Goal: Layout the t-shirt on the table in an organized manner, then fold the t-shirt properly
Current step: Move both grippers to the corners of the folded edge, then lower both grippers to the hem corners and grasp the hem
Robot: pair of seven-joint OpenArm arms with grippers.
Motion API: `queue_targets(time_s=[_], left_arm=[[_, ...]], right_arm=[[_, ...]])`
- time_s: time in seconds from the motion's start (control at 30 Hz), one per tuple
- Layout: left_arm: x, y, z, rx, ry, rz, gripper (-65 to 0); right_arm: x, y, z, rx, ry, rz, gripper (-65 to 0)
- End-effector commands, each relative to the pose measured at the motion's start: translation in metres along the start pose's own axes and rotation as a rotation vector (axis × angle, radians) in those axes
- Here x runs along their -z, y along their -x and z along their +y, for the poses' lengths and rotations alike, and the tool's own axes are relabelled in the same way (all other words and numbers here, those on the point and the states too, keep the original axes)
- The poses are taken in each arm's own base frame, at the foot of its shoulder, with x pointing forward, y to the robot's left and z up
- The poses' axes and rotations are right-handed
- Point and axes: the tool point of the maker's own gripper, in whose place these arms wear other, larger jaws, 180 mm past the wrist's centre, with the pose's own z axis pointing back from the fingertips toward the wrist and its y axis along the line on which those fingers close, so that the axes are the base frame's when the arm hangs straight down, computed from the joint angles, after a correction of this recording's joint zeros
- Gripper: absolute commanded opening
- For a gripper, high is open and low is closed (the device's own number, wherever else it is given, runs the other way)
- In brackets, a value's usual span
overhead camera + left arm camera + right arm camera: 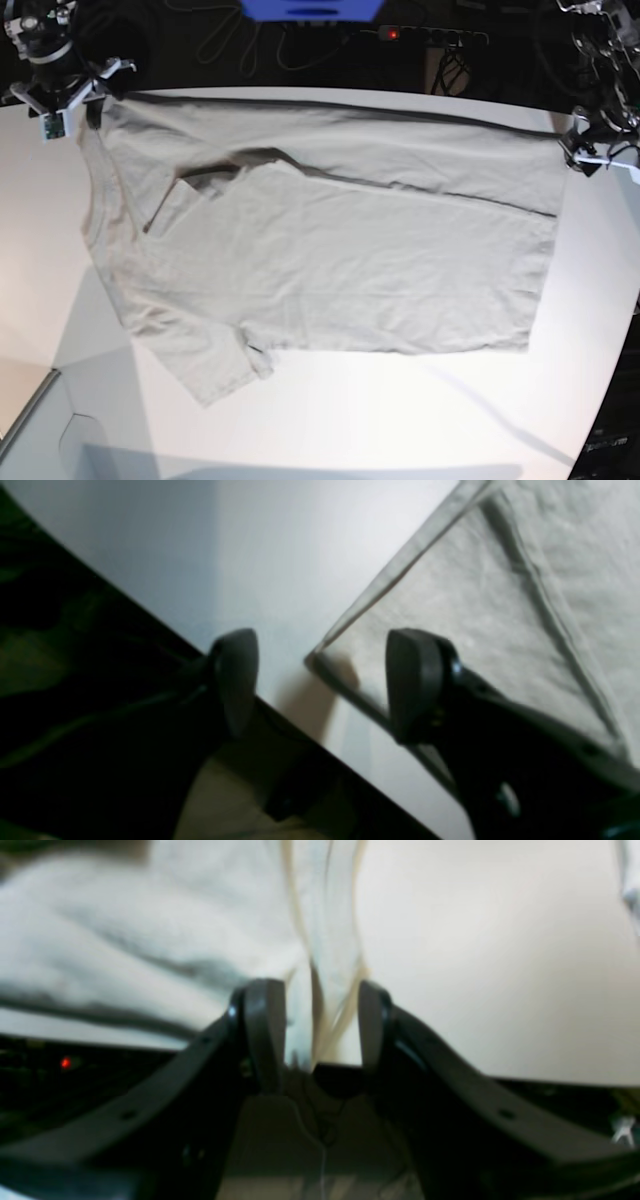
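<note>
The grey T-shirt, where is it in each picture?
Left wrist view: the soft light grey cloth T-shirt fills the right side, one corner near the middle.
Right wrist view: upper left, reaching the middle.
Base view: across the middle, spread wide.
Shared landmark: the smooth white tabletop, with its edge beside the shirt.

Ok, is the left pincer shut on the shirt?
No, the left pincer stands open around the shirt's corner.
</note>
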Motion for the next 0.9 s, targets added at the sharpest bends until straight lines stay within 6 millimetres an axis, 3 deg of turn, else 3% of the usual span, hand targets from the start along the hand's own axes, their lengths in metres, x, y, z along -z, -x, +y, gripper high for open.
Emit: queue_targets(time_s=[0.0,0.23,0.4,0.63,0.87], left_arm=[[-0.007,-0.022,0.007,-0.001,-0.014,-0.061,-25.6],[-0.009,-0.048,0.004,-0.029,-0.005,-0.118,-26.6],[-0.008,-0.060,-0.007,-0.041,0.016,-0.132,-26.5],[-0.008,-0.062,-0.011,-0.045,0.025,-0.132,-26.5],[-0.008,-0.069,-0.016,-0.050,0.035,-0.147,-26.4]], right_arm=[[-0.002,-0.012,-0.003,-0.010,0.001,-0.043,-40.5],[0.021,-0.064,-0.020,0.005,0.050,-0.138,-40.5],[0.038,-0.087,-0.037,-0.030,0.110,-0.086,-40.5],[0.044,-0.106,-0.039,-0.034,0.121,-0.099,-40.5],[0.045,-0.106,-0.036,-0.045,0.111,-0.097,-40.5]])
